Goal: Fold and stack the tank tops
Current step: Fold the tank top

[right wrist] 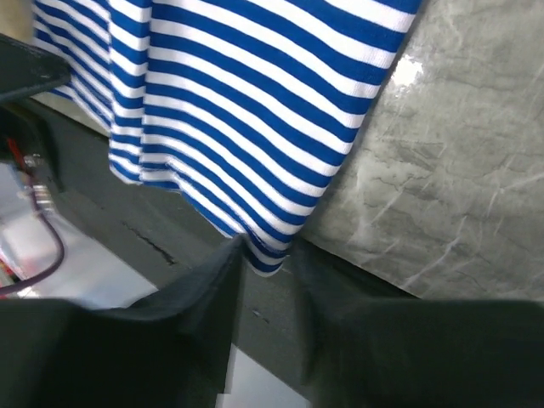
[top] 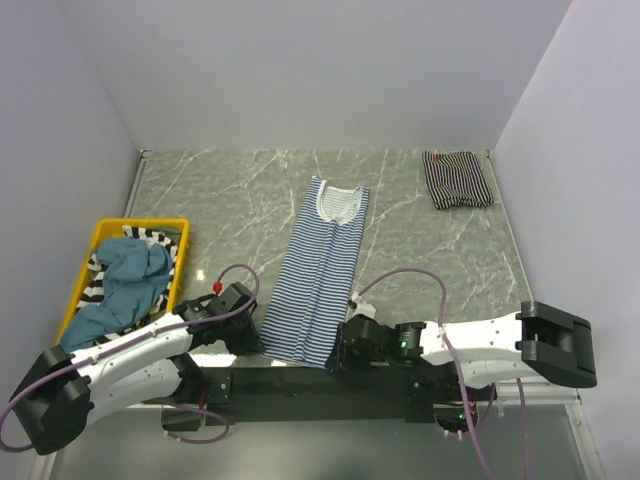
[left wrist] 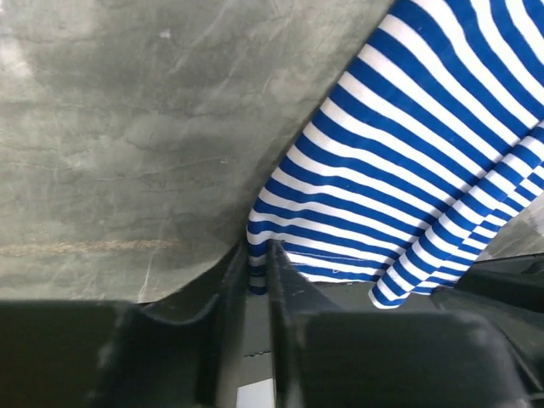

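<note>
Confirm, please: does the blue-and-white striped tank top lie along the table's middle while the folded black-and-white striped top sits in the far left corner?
No: the top external view shows the folded black-and-white striped top in the far right corner. The blue-and-white striped tank top does lie along the middle.

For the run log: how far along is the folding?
Done: black-and-white tank top folded, far right. In hand: blue-and-white tank top, narrowed lengthwise, left gripper and right gripper pinching its near hem corners. Left: fold it across, stack it, then the clothes in the yellow bin.
</note>
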{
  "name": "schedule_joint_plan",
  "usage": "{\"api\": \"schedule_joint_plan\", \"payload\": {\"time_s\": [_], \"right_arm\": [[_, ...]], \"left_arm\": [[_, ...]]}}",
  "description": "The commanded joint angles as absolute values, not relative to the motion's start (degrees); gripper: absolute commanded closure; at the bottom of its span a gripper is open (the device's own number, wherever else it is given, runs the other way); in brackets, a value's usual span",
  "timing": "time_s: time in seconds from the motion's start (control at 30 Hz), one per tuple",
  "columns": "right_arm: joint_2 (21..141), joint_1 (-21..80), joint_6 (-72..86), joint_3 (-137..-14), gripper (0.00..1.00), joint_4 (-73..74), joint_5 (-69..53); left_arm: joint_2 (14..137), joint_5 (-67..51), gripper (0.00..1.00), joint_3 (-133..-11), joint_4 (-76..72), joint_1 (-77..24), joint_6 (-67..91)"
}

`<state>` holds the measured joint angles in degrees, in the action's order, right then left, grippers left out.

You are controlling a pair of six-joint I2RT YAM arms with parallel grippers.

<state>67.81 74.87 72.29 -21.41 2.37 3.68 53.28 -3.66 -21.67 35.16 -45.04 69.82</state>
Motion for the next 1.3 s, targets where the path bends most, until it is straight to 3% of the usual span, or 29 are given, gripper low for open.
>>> {"api": "schedule_joint_plan", "payload": {"time_s": [0.0, 0.07, 0.13, 0.27, 0.53, 0.77, 1.03, 1.27], "right_arm": [[69.96, 76.02, 72.42, -24.07, 0.68, 6.23, 3.51], [70.58, 76.11, 71.81, -24.96, 0.84, 7.64, 4.13], [69.79, 76.03, 71.28, -25.66, 0.94, 9.57, 4.66], [67.16, 76.03, 69.79, -27.15, 1.00, 16.24, 5.88], [54.33, 77.25, 69.60, -28.57, 1.00, 34.62, 4.22], [54.49, 79.54, 71.11, -31.20, 1.00, 37.79, 7.28], [59.32, 70.06, 61.10, -40.42, 1.00, 36.66, 11.42], [62.13, 53.80, 50.72, -44.03, 1.00, 29.80, 10.90]], "left_arm": [[52.21, -4.65, 0.86, -20.39, 33.14, -45.70, 68.56], [51.68, -5.53, 0.94, -20.13, 31.56, -46.14, 68.12], [51.50, -6.33, 0.98, -19.86, 30.68, -46.75, 67.94], [51.33, -6.24, 0.99, -20.21, 30.15, -50.08, 68.82], [49.49, -3.96, 0.99, -21.45, 32.61, -60.28, 76.44], [49.13, -0.18, 1.00, -26.79, 35.77, -63.46, 77.17], [54.75, 0.80, 0.99, -34.88, 29.36, -50.65, 67.25], [63.78, 0.45, 0.99, -43.06, 21.63, -41.50, 60.74]]}}
